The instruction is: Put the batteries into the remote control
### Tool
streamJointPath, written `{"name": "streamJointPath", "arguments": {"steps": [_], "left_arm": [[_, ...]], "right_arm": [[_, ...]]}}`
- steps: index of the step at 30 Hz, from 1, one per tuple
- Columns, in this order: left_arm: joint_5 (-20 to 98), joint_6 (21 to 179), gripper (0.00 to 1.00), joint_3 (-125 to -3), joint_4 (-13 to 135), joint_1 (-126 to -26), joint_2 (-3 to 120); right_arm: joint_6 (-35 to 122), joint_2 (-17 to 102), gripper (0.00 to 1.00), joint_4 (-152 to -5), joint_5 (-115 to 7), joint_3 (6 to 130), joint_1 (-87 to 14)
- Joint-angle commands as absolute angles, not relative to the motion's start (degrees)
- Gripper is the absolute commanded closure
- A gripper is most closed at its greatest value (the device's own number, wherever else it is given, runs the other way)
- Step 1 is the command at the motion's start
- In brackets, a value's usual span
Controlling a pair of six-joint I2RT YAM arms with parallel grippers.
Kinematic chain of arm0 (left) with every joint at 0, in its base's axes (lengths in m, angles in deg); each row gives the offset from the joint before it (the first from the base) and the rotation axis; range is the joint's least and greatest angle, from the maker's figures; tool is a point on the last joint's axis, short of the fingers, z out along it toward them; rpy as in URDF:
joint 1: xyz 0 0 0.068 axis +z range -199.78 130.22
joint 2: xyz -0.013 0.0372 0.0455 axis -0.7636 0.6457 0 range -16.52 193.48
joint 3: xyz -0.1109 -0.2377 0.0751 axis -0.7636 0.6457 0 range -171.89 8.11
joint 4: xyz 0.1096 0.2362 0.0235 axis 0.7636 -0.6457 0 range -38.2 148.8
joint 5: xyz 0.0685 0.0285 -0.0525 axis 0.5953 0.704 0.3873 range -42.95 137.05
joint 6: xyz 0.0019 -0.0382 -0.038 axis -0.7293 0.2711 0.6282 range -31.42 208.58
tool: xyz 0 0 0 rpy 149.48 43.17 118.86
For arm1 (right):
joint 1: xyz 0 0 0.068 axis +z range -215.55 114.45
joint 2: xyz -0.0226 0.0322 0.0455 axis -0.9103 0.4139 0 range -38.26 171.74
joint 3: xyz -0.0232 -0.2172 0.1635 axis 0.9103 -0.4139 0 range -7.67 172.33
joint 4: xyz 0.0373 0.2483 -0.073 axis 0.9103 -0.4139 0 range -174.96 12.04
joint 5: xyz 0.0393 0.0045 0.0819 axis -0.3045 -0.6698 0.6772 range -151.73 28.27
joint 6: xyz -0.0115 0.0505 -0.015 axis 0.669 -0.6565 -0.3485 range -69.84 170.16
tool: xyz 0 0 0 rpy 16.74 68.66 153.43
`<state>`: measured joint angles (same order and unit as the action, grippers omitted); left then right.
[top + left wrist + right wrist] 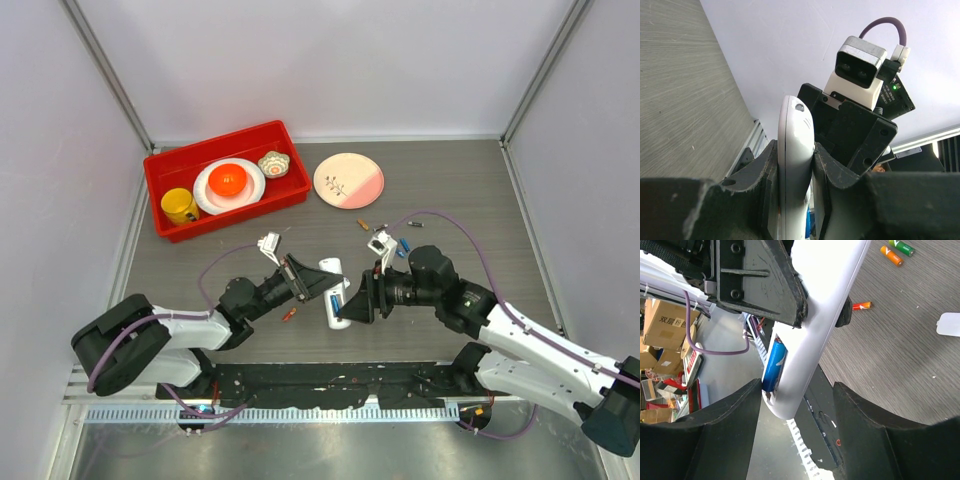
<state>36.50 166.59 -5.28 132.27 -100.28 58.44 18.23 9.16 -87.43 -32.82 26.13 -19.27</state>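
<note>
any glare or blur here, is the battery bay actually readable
Top external: even soft light, sharp, but the remote control is small. Left wrist: the remote is bright white and close, the left gripper's fingers dark and soft-edged, its back unseen. Right wrist: the remote's white shell nearly washes out, yet the blue battery seated in it reads clearly; the right gripper's fingers are dark.

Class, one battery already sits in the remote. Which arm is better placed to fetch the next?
Right: the right gripper is open and empty, the left gripper clamps the remote, and loose batteries lie nearby.
</note>
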Motion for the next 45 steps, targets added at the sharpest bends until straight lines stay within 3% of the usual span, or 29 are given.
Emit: {"name": "streamJointPath", "arguments": {"steps": [1, 22, 38, 45], "left_arm": [[35.18, 167.41, 1.00, -7.36, 147.40, -100.06, 58.36], [32.28, 167.41, 1.00, -8.51, 147.40, -100.06, 57.31], [38.25, 165.39, 1.00, -5.69, 147.40, -99.97, 58.98], [39.22, 165.74, 1.00, -5.96, 147.40, -98.74, 60.73]], "right_arm": [[19.22, 9.82, 0.37, -84.99, -32.55, 26.08, -19.41], [15.88, 13.33, 0.46, -80.33, -31.93, 25.02, -20.11], [17.81, 10.53, 0.29, -88.76, -35.88, 31.52, -20.29], [17.03, 9.73, 0.28, -90.44, -37.45, 33.20, -20.64]]}}
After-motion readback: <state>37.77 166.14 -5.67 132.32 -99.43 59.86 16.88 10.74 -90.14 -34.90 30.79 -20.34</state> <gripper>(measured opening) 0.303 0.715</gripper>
